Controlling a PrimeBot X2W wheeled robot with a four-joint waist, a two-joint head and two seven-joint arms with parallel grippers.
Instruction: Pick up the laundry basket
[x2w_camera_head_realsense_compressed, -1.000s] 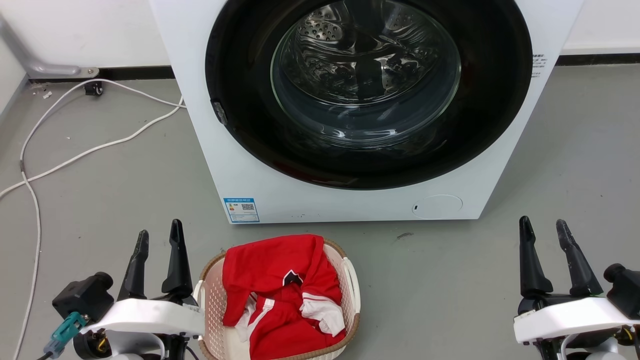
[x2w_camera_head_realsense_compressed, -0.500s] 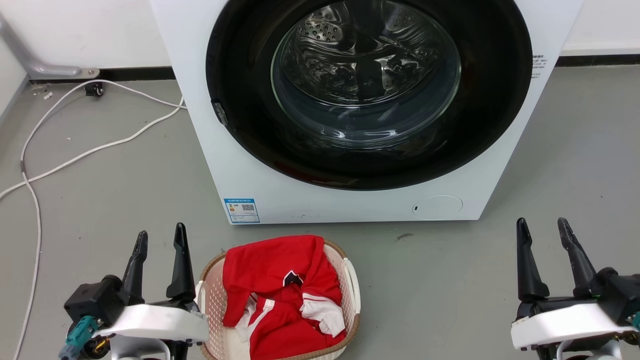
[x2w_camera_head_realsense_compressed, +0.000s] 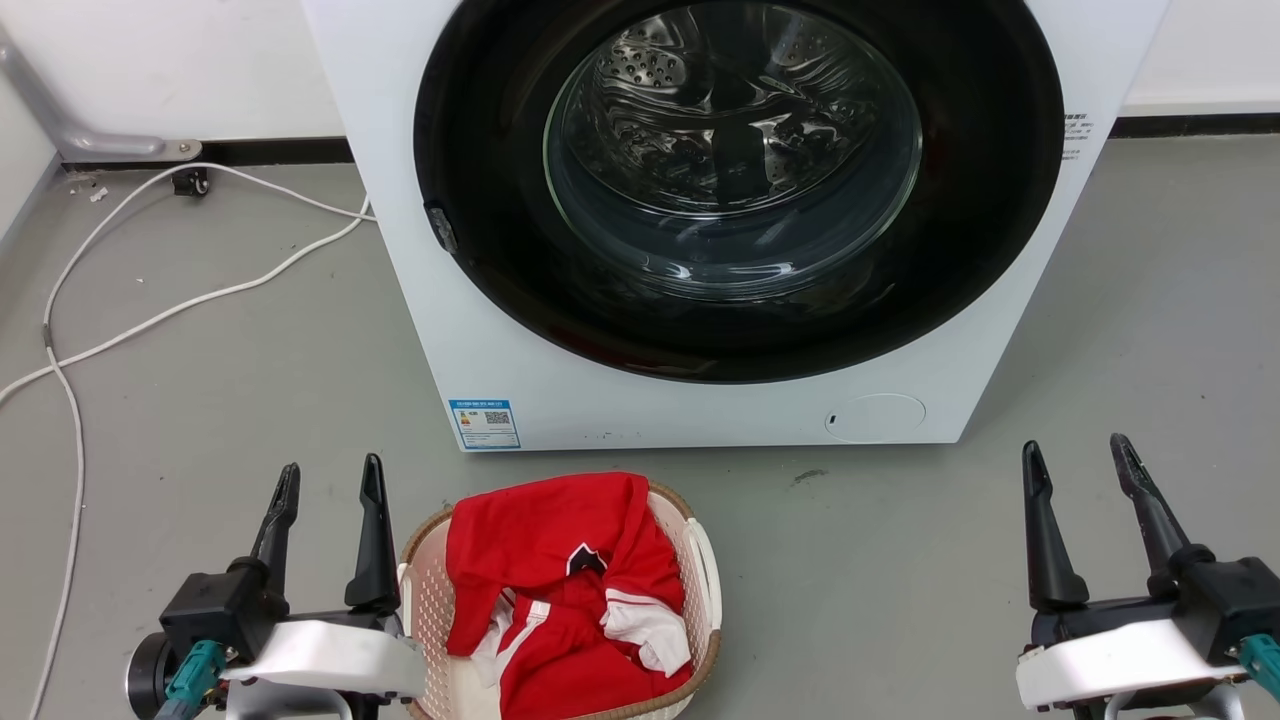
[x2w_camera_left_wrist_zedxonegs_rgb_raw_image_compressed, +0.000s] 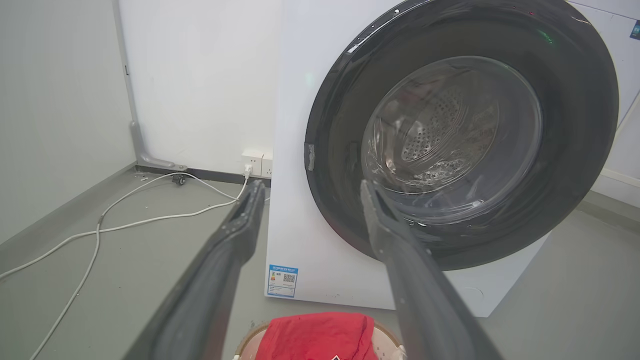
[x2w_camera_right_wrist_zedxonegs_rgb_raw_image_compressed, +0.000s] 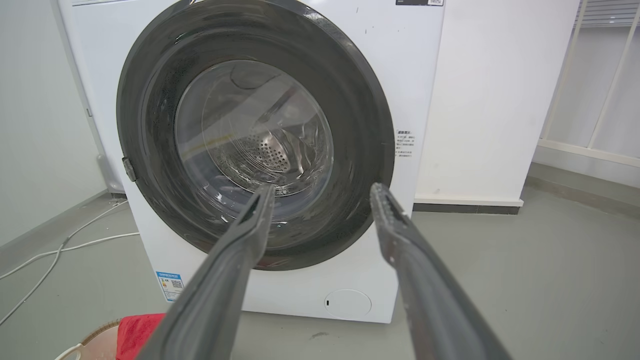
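1. One open, empty left gripper (x2w_camera_head_realsense_compressed: 331, 465) waits at 7 o'clock, just beside the laundry basket (x2w_camera_head_realsense_compressed: 432, 600).
2. It sits on the floor (x2w_camera_head_realsense_compressed: 250, 380) at 6 o'clock, not held.
3. The right gripper (x2w_camera_head_realsense_compressed: 1073, 445), open at 5 o'clock, is far off; reaching in likely comes next.

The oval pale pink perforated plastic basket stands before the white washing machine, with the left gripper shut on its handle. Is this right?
No. The head view shows the left gripper open beside the pale pink basket, holding nothing; the rest is right.
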